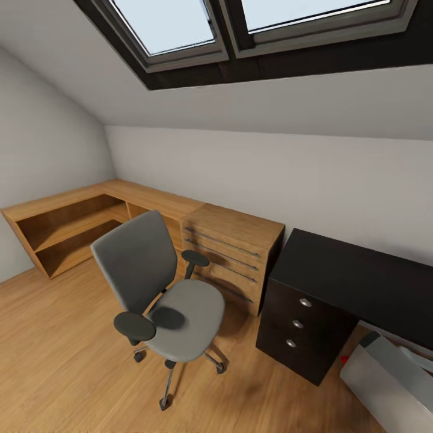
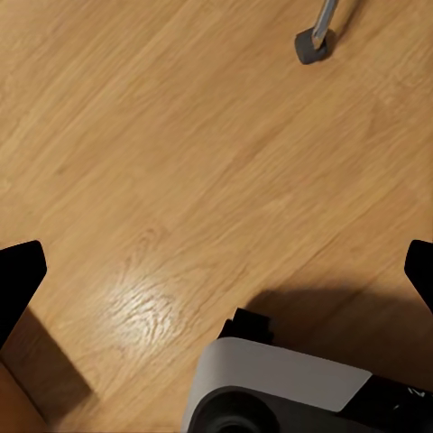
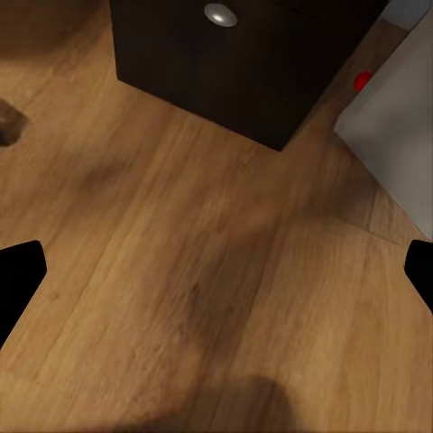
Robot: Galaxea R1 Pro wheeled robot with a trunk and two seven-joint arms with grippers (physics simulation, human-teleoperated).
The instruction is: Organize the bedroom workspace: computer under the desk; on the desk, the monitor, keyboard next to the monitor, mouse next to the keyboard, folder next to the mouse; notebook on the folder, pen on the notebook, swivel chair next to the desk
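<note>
Wooden floor [image 1: 54, 361] under a sloped attic ceiling: the swivel chair [image 1: 162, 288] stands on open boards, seat bare, a light wooden drawer unit [image 1: 231, 255] just behind it. Right of that sits the desk [image 1: 337, 282], the computer [image 1: 388, 379] near its drawers. Both grippers' fingers [image 2: 20, 280] [image 3: 18, 280] are spread wide, holding nothing.

My right gripper [image 3: 216, 271] hung with its black fingertips [image 3: 18, 275] spread wide over the brown wooden plank floor [image 3: 180, 271], near the black desk drawer unit [image 3: 225, 72] with its round silver knob [image 3: 219, 13] and the pale grey computer tower [image 3: 392, 126] with a small red light [image 3: 363, 80].
</note>
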